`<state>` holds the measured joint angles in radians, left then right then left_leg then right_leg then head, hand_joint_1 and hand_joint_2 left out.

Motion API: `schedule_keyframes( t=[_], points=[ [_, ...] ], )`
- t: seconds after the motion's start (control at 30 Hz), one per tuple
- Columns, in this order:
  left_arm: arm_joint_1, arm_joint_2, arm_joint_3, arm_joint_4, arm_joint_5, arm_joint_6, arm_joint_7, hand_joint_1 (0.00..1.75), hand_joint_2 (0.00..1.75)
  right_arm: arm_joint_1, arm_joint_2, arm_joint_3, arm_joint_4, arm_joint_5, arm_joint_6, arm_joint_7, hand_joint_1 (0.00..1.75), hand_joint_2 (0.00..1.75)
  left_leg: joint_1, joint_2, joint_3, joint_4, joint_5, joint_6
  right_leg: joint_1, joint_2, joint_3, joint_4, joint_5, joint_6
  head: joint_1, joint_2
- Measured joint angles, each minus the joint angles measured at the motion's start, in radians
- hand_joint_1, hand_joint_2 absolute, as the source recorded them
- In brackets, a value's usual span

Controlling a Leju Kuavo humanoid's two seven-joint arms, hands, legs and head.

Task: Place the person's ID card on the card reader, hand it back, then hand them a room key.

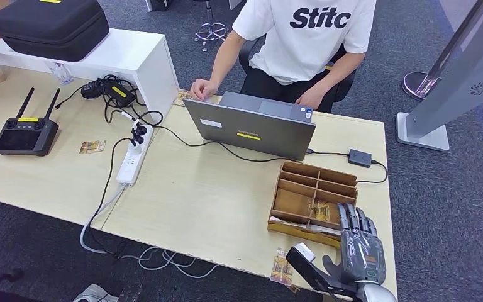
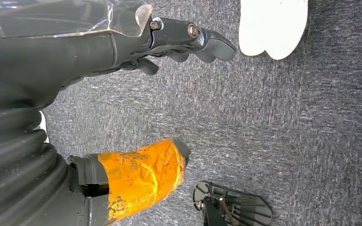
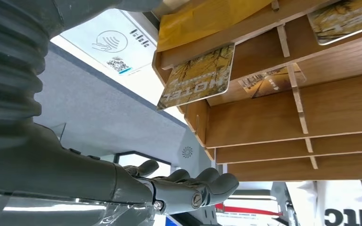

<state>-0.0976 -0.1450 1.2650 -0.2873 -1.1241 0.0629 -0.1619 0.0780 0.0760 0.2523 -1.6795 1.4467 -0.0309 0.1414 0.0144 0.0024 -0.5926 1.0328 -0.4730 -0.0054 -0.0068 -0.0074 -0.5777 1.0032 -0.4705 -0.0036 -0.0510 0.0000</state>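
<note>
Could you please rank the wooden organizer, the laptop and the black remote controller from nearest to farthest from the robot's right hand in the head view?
From the right hand:
1. Wooden organizer, directly beside the hand.
2. Laptop, mid-table, before the seated person.
3. Black remote controller, at the far left.

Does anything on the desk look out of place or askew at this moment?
Yes. One hotel card pokes out over the wooden organizer's edge instead of lying inside a compartment, and another card lies loose at the desk's near edge beside the right hand.

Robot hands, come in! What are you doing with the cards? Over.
Right hand open, beside wooden card tray. Left hand empty, hanging over carpet. Hotel card in tray, untouched. Laptop between tray and person.
</note>
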Motion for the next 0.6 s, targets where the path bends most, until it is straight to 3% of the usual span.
schedule_keyframes(
  t=[0.6],
  points=[
    [-0.001, 0.000, 0.000, -0.002, -0.007, 0.000, 0.001, 0.00, 1.75, -0.007, 0.026, -0.031, 0.033, 0.013, -0.001, -0.012, 0.00, 1.75, 0.000, 0.000, 0.000, 0.000, 0.000, 0.000, 0.000, 0.000, 0.000, 0.000, 0.000, 0.000, 0.000, 0.000]
  ],
)
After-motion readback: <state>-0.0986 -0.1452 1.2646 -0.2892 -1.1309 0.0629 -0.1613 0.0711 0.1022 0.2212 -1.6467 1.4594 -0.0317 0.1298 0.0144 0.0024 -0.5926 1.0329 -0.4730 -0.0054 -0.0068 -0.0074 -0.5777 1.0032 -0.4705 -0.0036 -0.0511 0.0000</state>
